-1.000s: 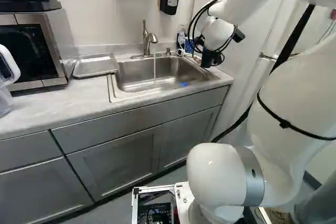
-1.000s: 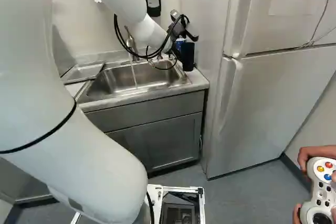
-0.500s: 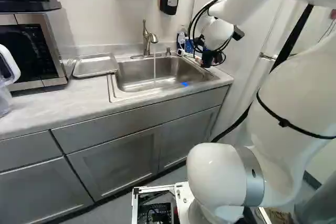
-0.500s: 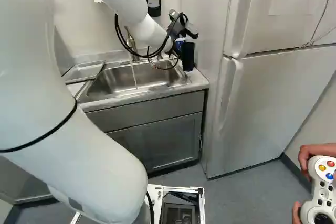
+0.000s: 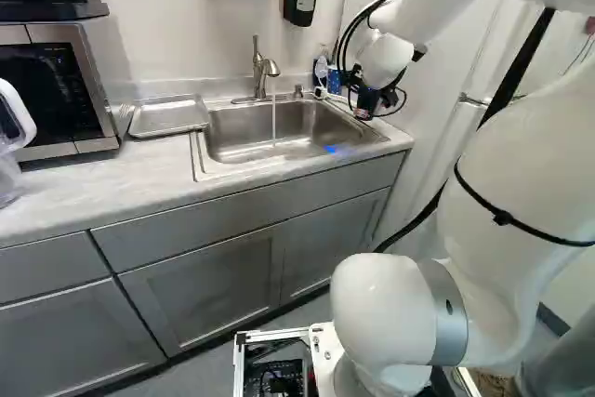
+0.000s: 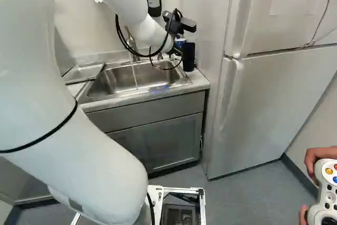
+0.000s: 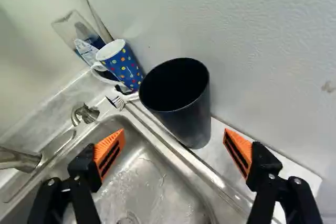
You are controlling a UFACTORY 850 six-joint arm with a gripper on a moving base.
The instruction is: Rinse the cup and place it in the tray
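The gripper hangs near the sink's two o'clock corner in the left base view, its fingers spread wide. Straight ahead at twelve, the black cup stands upright on the counter, apart from both; the mug sits at eleven. Water runs from the tap at the sink's twelve; the tray lies at its nine.

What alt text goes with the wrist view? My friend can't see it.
An open black gripper with orange pads faces a tall dark cup beside a metal sink. Next to the cup are a spotted blue mug and a brush.
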